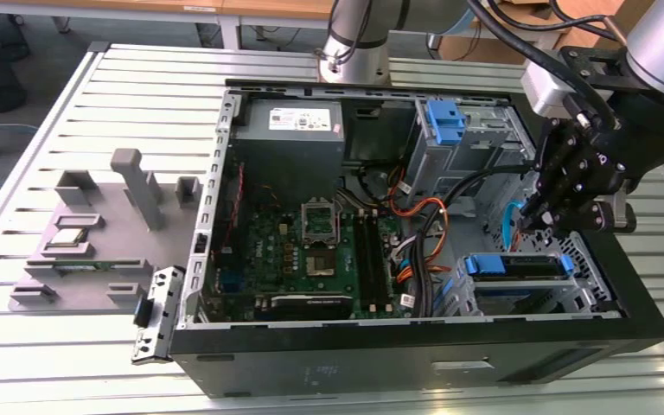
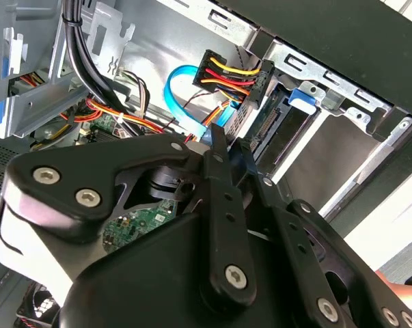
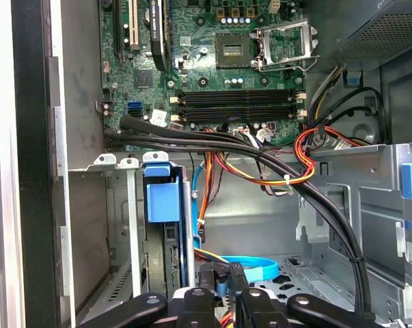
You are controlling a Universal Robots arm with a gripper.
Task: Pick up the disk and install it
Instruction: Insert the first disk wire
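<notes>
Judging from the exterior view, I read the disk (image 1: pixel 519 265) as already seated in the drive cage (image 1: pixel 591 290) at the open computer case's (image 1: pixel 424 367) front corner, its blue handle facing up. My tool (image 1: pixel 536 220) hangs just above it; its grip is nearly closed, though I cannot tell whether it is starting to open, so release and retreat seem left.
</notes>
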